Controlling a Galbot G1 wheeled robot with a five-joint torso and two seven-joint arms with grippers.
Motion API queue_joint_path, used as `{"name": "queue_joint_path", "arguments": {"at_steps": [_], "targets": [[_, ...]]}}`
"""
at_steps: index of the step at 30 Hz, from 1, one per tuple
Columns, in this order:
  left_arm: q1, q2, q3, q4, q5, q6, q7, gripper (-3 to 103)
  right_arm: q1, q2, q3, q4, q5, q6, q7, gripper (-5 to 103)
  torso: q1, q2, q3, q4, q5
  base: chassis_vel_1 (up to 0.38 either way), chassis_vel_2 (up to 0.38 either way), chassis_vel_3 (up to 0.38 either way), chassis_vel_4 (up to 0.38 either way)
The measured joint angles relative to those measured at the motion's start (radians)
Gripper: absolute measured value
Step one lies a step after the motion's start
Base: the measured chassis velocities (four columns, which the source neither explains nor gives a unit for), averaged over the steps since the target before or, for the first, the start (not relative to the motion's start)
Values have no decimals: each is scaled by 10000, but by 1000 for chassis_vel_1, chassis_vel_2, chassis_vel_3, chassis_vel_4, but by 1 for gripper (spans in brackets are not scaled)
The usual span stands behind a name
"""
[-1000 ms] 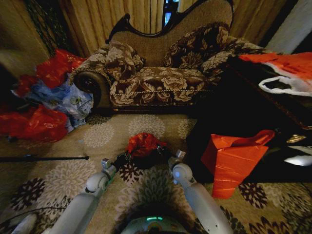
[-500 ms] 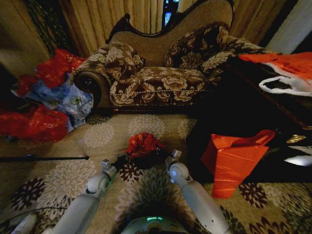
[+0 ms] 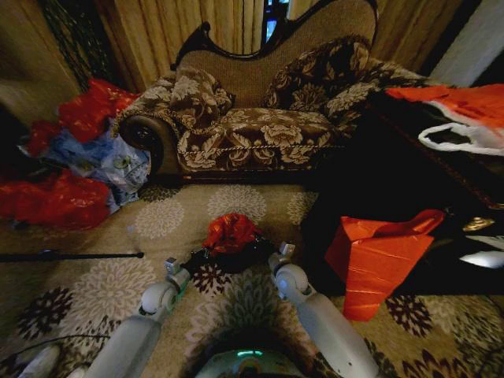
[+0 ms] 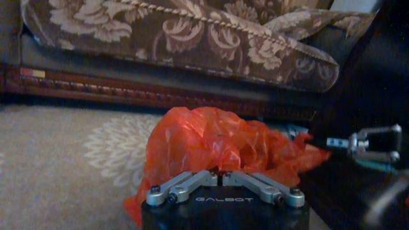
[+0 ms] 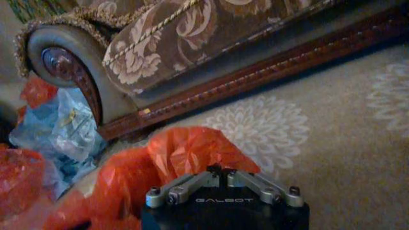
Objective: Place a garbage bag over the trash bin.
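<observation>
Carpet — both fingers (image 4: 221, 178) pinch garbage bag (image 3: 229, 231).

A home sitting room, furnished in an old-fashioned way. Ornate sofa (image 3: 260, 102) at 12 o'clock: carved dark wood frame, brown floral upholstery, cord trim, scrolled arm, matching cushion (image 3: 197, 96). Heavy gold curtains (image 3: 189, 27) hang behind it. Beige carpet (image 3: 94, 295) with large flower medallions covers the floor. Household clutter: heaped red and blue bags (image 3: 75, 169) at 10 o'clock, orange-red bag (image 3: 374, 260) at 3 o'clock against dark furniture (image 3: 394, 169).
</observation>
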Motion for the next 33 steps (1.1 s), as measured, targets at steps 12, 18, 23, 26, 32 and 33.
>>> {"name": "queue_joint_path", "arguments": {"at_steps": [12,18,23,26,32,33], "targets": [[1123,-536,-277,-740,546,339,-1151,0,-470,-163,296,-309,-142,-167,-393,0,0,3,-1,0,1,0,0,0,0],[1136,-977,-243,464,918,5,-1294,0,-485,-63,304,-709,-296,-148,-674,0,-1,2,-1,2,0,0,0,0,0],[798,-1286,-1,1050,1213,-194,-1214,0,-557,-33,328,-873,-510,-124,-782,0,0,2,-1,0,0,0,0,0,0],[776,-1400,83,1051,1429,-291,-1192,0,-635,-47,317,-852,-555,-148,-804,0,0,2,0,-1,0,0,0,0,0],[901,-1544,253,1183,2711,-1107,-1027,0,-747,14,304,-966,-685,-199,-879,0,-1,2,-1,0,1,0,0,0,0],[901,-1544,253,1183,2711,-1107,-1027,0,-747,14,304,-966,-685,-199,-879,0,-1,2,-1,0,1,0,0,0,0]]}}
